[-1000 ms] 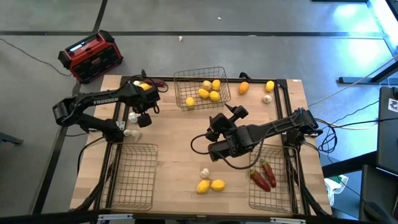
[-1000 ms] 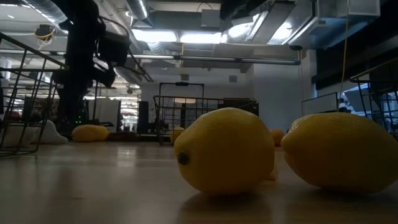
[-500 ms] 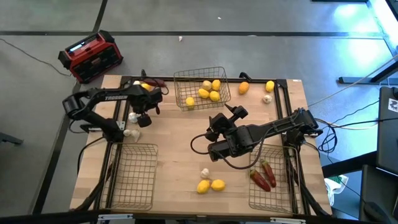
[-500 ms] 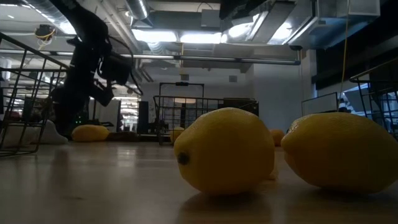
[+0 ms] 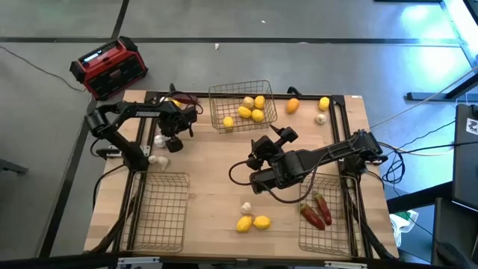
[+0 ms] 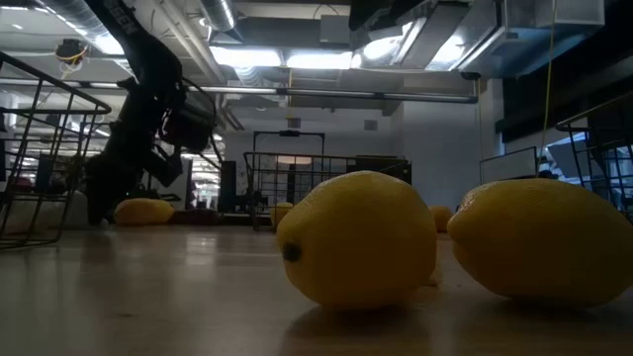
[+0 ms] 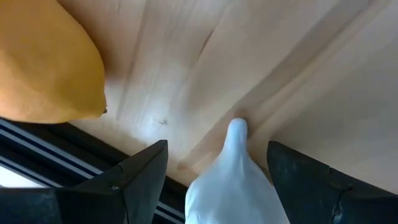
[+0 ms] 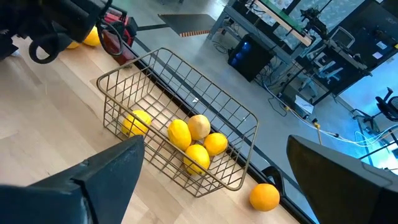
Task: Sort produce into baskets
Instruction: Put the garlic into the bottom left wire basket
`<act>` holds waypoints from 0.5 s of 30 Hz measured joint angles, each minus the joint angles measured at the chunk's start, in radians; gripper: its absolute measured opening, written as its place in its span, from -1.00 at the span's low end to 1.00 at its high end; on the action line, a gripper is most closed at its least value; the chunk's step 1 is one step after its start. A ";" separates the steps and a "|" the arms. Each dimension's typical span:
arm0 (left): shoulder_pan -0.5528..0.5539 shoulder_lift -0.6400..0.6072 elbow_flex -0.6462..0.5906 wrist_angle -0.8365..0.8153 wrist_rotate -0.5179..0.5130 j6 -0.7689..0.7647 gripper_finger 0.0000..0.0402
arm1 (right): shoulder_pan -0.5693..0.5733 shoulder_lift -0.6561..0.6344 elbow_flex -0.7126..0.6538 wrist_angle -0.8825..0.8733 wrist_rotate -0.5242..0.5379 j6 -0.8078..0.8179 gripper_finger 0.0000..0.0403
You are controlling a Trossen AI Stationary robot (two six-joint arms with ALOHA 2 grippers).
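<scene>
Near table's (image 5: pixel 216 168) far-left edge, left hand (image 7: pixel 217 168) straddles garlic (image 7: pixel 233 180), fingers apart.

Floor: grey concrete (image 5: pixel 299 30) with dark seams running across it, seen from above around the table.
Table: pale wooden top (image 5: pixel 216 161) in a dark frame.
Box on the floor: red-and-black box (image 5: pixel 109 67) near the table's far left corner, a thin cable leading from it.
Ceiling: exposed ducts and pipes, with bright strip lights (image 6: pixel 287 59) in the low view.
Room beyond: desks with equipment and cables (image 8: pixel 292 37), and an office chair (image 8: pixel 388 106) at the edge.
</scene>
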 joint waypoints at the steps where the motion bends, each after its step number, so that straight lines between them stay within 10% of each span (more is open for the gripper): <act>1: 0.005 0.008 0.000 -0.001 0.000 0.000 0.35 | 0.000 0.000 0.000 0.000 0.000 0.000 0.94; 15: 0.007 0.026 0.000 0.001 0.045 -0.002 -0.19 | 0.000 0.000 0.000 0.000 0.000 0.000 0.94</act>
